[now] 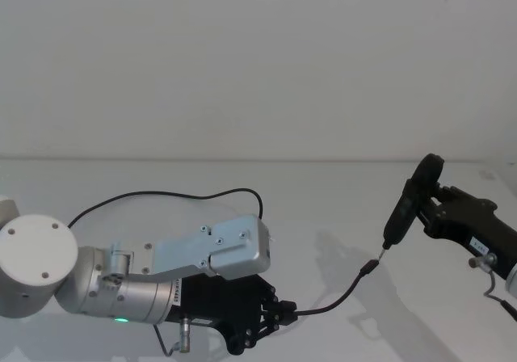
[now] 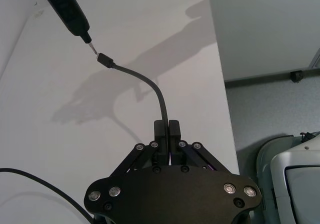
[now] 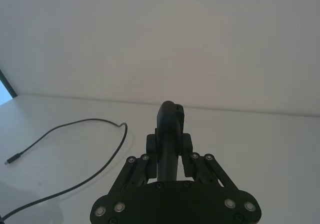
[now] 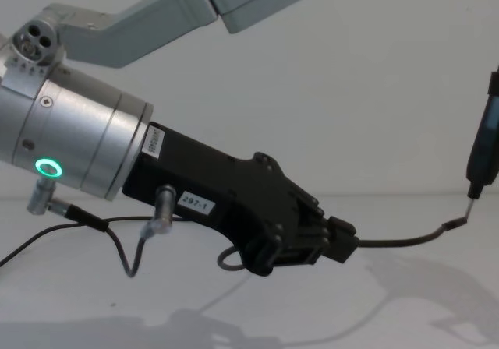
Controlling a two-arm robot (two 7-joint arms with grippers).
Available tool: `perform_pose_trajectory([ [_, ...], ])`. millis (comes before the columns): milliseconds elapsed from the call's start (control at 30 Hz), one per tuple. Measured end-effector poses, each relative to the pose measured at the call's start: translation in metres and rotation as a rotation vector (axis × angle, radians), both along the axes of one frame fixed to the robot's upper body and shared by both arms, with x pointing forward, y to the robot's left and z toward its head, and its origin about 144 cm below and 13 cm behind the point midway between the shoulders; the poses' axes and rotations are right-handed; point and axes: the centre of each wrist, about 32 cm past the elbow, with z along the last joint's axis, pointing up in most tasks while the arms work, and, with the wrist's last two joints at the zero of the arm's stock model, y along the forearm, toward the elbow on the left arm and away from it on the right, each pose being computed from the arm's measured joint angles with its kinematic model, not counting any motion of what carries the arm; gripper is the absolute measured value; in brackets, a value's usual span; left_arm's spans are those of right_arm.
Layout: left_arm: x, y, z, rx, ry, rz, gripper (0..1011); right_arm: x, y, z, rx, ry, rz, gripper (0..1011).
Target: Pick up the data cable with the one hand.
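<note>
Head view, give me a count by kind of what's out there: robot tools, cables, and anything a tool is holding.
Robot tools: 2, the left tool and the right tool
Data cable: 1, the data cable, clamped in the left tool with its plug end lifted off the table
Black pointed tool: 1, the black pointed tool, held in the right tool, tip at the cable's plug
Total: 4

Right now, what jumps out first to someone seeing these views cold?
The left gripper, low in front of the robot, is shut on a black data cable that arcs up and to the right off the white table. The cable's plug tip meets the point of a slim black tool that the right gripper is shut on, over the table's right side. The rest of the cable loops behind the left arm.
</note>
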Motion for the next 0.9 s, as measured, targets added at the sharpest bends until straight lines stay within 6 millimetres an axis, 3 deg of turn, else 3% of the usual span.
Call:
perform_pose_trajectory([
  [900, 0.0000, 0.0000, 0.0000, 0.000, 0.000, 0.000, 44, 0.0019, -0.0015, 0.0004, 0.002, 0.024, 0.022, 279],
])
